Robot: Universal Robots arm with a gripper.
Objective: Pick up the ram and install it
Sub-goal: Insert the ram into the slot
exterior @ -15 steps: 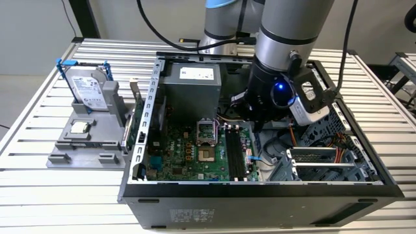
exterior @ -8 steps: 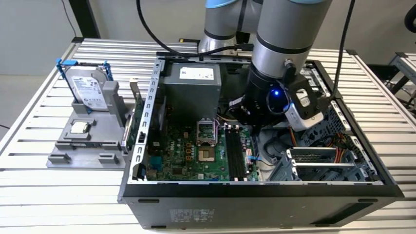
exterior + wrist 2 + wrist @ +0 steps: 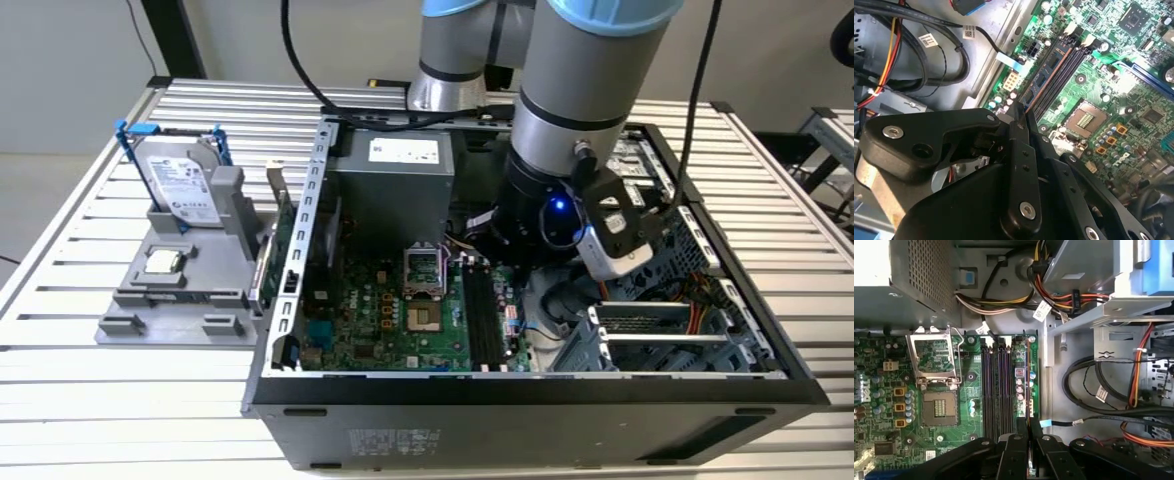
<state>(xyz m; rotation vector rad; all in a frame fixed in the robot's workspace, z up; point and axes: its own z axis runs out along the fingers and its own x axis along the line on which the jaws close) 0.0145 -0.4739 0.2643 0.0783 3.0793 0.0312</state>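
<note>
The ram is held edge-on above the board, off to the side of the black memory slots toward the motherboard's border, parallel to them. It is not yet seated. In the second wrist view the ram shows its chip-covered face and a thin brown edge running away from the fingers. The gripper pinches the stick around its middle between its two black fingers, which are closed flat against its sides. In both wrist views the gripper sits low over the board. Beside the slots lies the open processor socket. In the exterior view the arm reaches down into the open computer case. Outside the case, at the exterior view's left, a grey holder carries a silver hard drive and a small square processor chip.
</note>
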